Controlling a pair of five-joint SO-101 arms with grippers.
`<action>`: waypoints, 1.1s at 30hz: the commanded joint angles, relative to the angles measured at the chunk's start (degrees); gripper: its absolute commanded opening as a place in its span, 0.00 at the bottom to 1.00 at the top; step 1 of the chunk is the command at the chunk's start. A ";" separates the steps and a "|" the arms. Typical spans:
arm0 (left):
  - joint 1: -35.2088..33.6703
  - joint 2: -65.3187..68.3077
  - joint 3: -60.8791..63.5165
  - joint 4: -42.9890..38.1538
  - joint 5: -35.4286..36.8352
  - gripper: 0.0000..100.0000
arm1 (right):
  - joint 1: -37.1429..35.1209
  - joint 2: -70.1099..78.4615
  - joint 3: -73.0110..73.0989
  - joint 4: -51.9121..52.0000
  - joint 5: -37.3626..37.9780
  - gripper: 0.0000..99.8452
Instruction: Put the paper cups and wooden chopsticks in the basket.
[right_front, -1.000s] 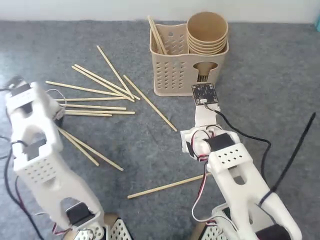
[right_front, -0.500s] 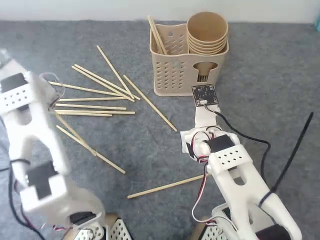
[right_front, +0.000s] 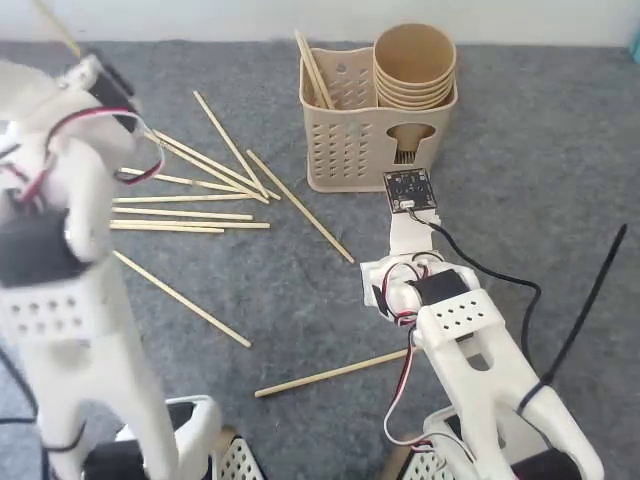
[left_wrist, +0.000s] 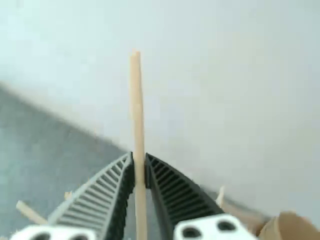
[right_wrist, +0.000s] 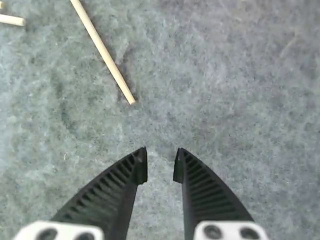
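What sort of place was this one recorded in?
Probably an indoor robot test bench rather than a kitchen: a grey felt-like mat serves as work surface, white plastic robot arms stand at its near edge, and a plain pale wall rises behind.

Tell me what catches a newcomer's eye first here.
The left end effector, high over the table's left side, is shut on a chopstick that sticks out past its tips. At the far side a basket holds stacked cups, and loose chopsticks lie scattered on the grey mat to its left.
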 joint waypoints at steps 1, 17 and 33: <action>5.54 -1.67 -2.24 -12.66 -0.26 0.01 | 0.13 -2.33 -0.35 -1.45 -0.26 0.10; 23.03 14.51 14.99 -65.32 -15.91 0.01 | 0.13 -2.33 -0.35 -1.54 -0.18 0.10; 25.23 22.86 20.44 -67.96 -18.20 0.01 | 0.13 -2.33 -0.35 -1.54 3.34 0.10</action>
